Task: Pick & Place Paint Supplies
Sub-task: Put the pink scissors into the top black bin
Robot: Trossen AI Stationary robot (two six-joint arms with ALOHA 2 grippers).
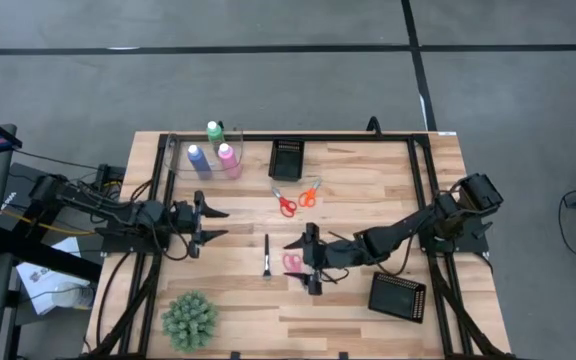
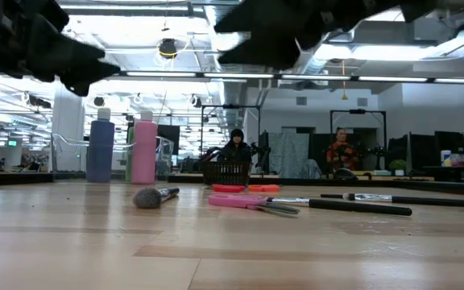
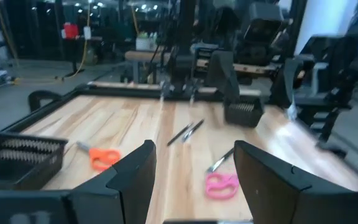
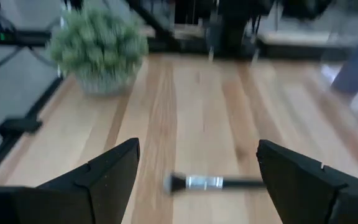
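Taking the brush as landmark: the left gripper is on the move left of it, jaws apart and empty. The bottles stand beyond it, far left. The right gripper hovers just right of it over the pink scissors, jaws wide, empty. It should centre on the handle, descend straight, then close.

The high view looks straight down on the whole table; the low view looks level across it. Both wrist views face inward, sharing the brush at its middle.
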